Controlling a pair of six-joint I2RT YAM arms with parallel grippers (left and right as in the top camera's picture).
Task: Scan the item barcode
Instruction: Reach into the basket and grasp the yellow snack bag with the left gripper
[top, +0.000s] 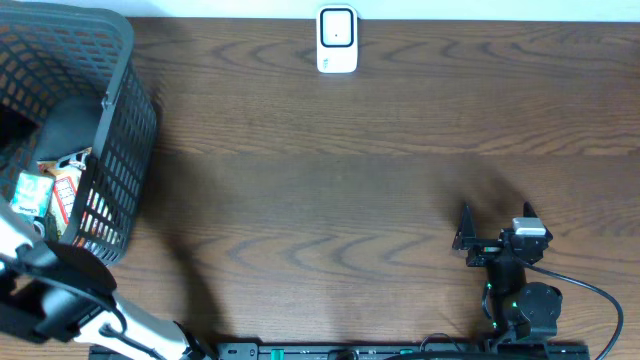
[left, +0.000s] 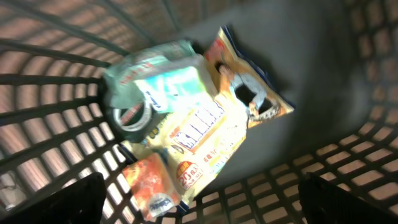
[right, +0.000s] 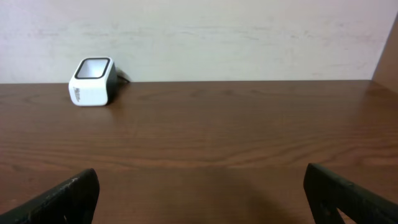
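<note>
Both hands wide, empty. Right hand (top: 497, 228) low over the bench (top: 300, 180), level, facing the white scanner (right: 92, 82) at the far edge. Left hand (left: 199, 202) points down into the black basket (top: 125, 140). Only its wrist view shows the items clearly: yellow snack bag (left: 205, 134), green packet (left: 158, 78), orange packet (left: 152, 183), overlapping on the basket floor.

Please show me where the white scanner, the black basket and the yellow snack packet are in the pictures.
white scanner (top: 337, 42): overhead view, middle of its top face.
black basket (top: 130, 140): overhead view, its right mesh wall.
yellow snack packet (left: 202, 134): left wrist view, printed middle of the packet.
</note>
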